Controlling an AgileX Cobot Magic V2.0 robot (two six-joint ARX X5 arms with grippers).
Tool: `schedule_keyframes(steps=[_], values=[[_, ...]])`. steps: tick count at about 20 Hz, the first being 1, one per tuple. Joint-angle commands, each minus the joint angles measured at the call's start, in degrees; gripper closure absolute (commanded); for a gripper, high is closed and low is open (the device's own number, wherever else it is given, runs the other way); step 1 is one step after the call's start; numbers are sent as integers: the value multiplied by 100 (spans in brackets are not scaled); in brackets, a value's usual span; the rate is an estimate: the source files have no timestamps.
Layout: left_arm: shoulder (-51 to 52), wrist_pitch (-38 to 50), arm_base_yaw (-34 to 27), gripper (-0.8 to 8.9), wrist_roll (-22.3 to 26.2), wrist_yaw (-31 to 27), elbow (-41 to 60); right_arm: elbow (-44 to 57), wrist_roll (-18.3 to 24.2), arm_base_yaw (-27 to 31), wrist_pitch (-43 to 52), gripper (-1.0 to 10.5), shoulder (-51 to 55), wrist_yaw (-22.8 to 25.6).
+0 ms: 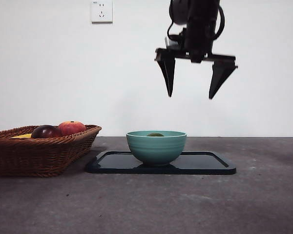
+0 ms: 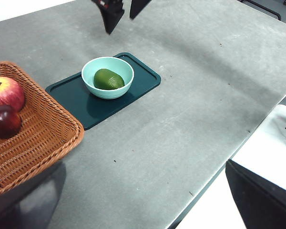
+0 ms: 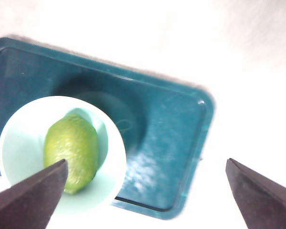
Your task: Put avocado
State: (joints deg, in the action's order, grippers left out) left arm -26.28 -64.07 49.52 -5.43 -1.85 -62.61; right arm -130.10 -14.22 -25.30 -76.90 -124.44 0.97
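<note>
Bare grey counter [image 1: 146, 204] up front, nothing on it. Behind it: wicker basket [image 1: 39, 151] to one side, dark tray [image 1: 205, 163] mid-counter carrying a teal bowl [image 1: 156, 146].

Avocado [image 2: 108, 79] sitting inside the bowl, lying on its side, clear in both wrist views; from the front only a sliver of green above the rim [image 1: 155, 134]. Not touched by anything.

Right pincer [image 1: 195, 78] hanging high over the bowl and tray, well apart from both. Jaws spread wide, holding nothing. Slight blur on one jaw tip in the front view. Same pincer visible as two dark tips at the far side of the counter from the left wrist camera [image 2: 120, 12].

Left pincer: own jaws wide open in its wrist view. Parked off to the side, looking across the counter, not involved.

Basket contents: red-orange apple [image 2: 7, 93], dark maroon fruit [image 2: 4, 121], hint of something yellow behind them in the front view.

Status, as a judgement: placement looks done, fruit in bowl, released. Likely only arm retreat left. No obvious risk: bowl stands upright on the tray, fruit settled low in it.
</note>
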Motion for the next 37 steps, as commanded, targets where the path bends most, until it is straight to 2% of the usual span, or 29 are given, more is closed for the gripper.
schedule_keyframes(steps=[1,4,7,10,12,14,18,21,26,33,34,35,36,37], values=[[-15,66,33,283,20,-33,-44,13,151,-186,-428,356,420,164],[-15,66,33,283,15,-33,-44,544,378,-356,-428,356,1137,291],[-15,66,33,283,-2,-33,-44,1849,378,-393,-426,356,2247,723],[-15,66,33,283,-2,-33,-44,3252,378,-393,-413,356,3567,872],[-15,68,33,283,0,-33,-44,4188,376,-393,-2,356,4629,844],[-15,68,33,283,0,-33,-44,4986,341,-393,516,356,5705,595],[-15,66,33,283,0,-33,-44,6083,179,-396,671,356,7759,413],[-15,68,33,283,0,-33,-44,6485,173,-400,748,356,9005,-278],[-15,63,33,283,-2,-33,-44,6572,116,-400,490,356,10266,-420],[-15,68,33,305,-17,-33,-44,6572,46,-398,369,357,10476,-564],[-15,66,33,402,-17,-33,-44,6572,26,-398,365,410,10476,-562],[-15,66,33,538,-17,-33,-44,6572,31,-398,361,570,10476,-551],[-15,66,33,750,-20,-33,-44,6572,28,-398,361,821,10476,-549],[-15,76,33,791,-15,-33,-44,6572,28,-398,365,951,10476,-551]])
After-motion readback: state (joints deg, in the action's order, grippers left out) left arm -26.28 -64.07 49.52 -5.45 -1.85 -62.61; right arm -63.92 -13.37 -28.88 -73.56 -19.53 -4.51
